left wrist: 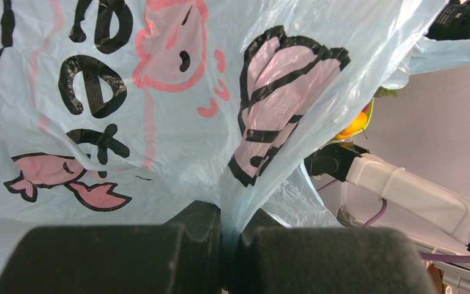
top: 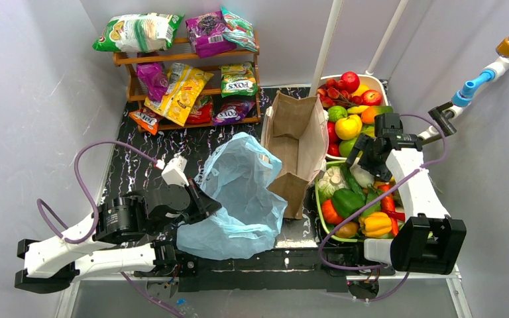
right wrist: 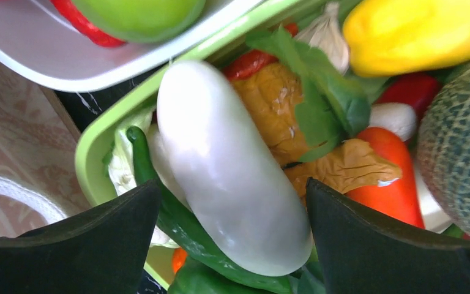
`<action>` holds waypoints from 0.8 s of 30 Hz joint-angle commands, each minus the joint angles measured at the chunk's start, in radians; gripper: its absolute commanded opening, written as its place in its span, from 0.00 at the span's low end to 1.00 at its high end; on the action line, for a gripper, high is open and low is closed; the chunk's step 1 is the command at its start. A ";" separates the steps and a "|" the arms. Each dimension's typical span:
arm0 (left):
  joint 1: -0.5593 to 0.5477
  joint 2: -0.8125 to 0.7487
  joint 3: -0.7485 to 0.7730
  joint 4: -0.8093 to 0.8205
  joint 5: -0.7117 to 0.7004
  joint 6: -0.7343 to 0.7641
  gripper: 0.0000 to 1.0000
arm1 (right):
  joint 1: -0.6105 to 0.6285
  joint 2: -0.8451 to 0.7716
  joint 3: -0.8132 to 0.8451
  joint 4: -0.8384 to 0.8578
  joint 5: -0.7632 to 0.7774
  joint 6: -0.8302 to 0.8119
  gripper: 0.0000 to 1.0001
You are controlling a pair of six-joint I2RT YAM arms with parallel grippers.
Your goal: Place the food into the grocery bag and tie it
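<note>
Grocery bag (top: 238,199): thin pale-blue plastic with a pink cartoon print, slumped on the worktop (top: 132,177) at centre frame. We see no food inside, though the crumpled film may hide some. The left end effector (left wrist: 223,245) is clamped on a pinch of the bag's edge.

The food (top: 354,205) sits in the green tray (right wrist: 92,153) at right. The right end effector (right wrist: 232,245), jaws spread wide, hangs over a glossy white oblong vegetable (right wrist: 232,171), one finger on either side and not touching.

We judge the step to be an early pick. The next move calls for descending, closing across the vegetable's width, then carrying it left to the bag.
</note>
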 commanded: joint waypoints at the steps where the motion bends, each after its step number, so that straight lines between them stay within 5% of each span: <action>1: 0.004 -0.010 -0.016 -0.029 -0.026 -0.010 0.00 | -0.001 0.002 -0.056 0.042 -0.072 -0.009 0.95; 7: 0.005 -0.005 -0.011 -0.028 -0.024 -0.008 0.00 | -0.001 0.004 -0.065 0.048 -0.084 -0.008 0.95; 10: 0.004 0.000 -0.006 -0.027 -0.022 -0.009 0.00 | -0.001 -0.004 -0.043 0.033 -0.064 -0.008 0.87; 16: 0.004 0.011 -0.010 -0.020 -0.015 -0.010 0.00 | -0.001 -0.032 0.019 -0.011 -0.049 -0.013 0.47; 24: 0.004 0.020 -0.012 -0.009 -0.015 -0.008 0.00 | -0.001 -0.105 0.116 -0.096 -0.044 -0.018 0.46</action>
